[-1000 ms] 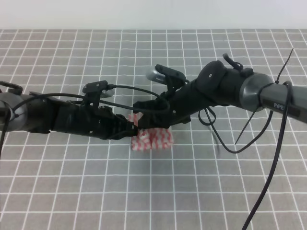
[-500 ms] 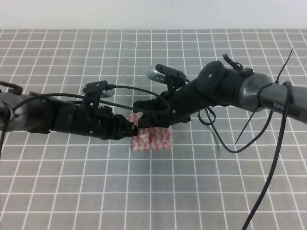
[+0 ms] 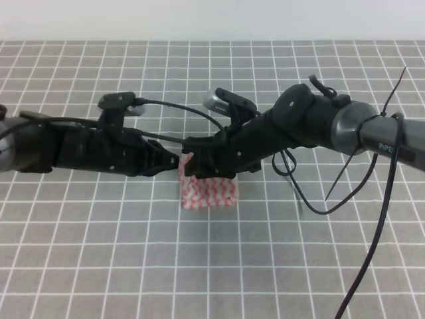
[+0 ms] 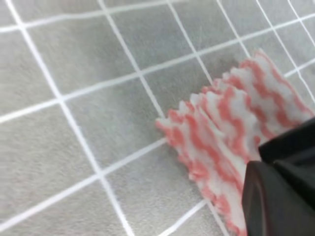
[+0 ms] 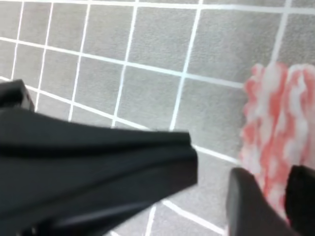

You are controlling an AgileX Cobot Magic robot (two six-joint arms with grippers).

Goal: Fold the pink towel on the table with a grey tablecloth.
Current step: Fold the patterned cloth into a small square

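The pink towel (image 3: 210, 193) lies as a small folded bundle in the middle of the table with a grey tablecloth (image 3: 99, 256). Its upper left corner is pulled up between both grippers. My left gripper (image 3: 177, 165) reaches in from the left and looks shut on that edge; the left wrist view shows the pink towel (image 4: 221, 123) running under its dark fingers (image 4: 280, 196). My right gripper (image 3: 191, 174) crosses in from the right. In the right wrist view, the pink towel (image 5: 275, 113) is pinched between its fingertips (image 5: 248, 206).
Gridded grey cloth (image 4: 74, 73) stretches all around the bundle. Loose black cables (image 3: 372, 219) hang from the right arm over the right half of the table. A pale wall (image 3: 212, 20) bounds the far edge.
The left arm has pulled back to the left and risen a little. The towel bundle looks about the same size, with its left corner lifted. The right arm has barely moved.
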